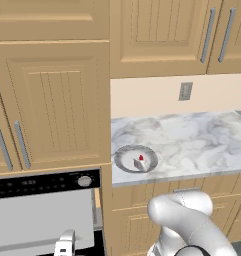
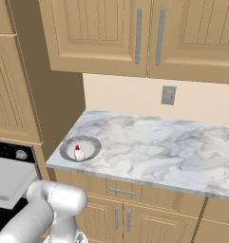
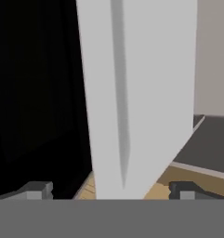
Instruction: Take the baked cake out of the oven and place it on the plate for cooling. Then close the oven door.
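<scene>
The baked cake (image 1: 140, 162) (image 2: 78, 153), a tiny pale wedge with a red top, lies on the plate (image 1: 123, 153) (image 2: 67, 148) at the left end of the marble counter. The oven (image 1: 37, 184) (image 2: 10, 152) sits to the left, below the tall cabinet. Its oven door (image 1: 39, 217) (image 2: 7, 179) hangs partly open, grey inner face up. My gripper (image 3: 111, 190) is open, low at the door's front edge. In the hand view the grey door slab (image 3: 136, 93) stands between the two fingertips (image 3: 36, 190). The hand (image 1: 65, 246) shows in front of the door's lower part.
The marble counter (image 1: 202, 140) (image 2: 163, 147) stretches right of the plate, with a wall outlet (image 1: 185, 91) (image 2: 168, 95) behind it. Beige cabinets hang above and stand below. The dark oven cavity (image 3: 34, 93) lies beside the door. My white arm (image 1: 192, 220) (image 2: 44, 209) bends low in front of the base cabinets.
</scene>
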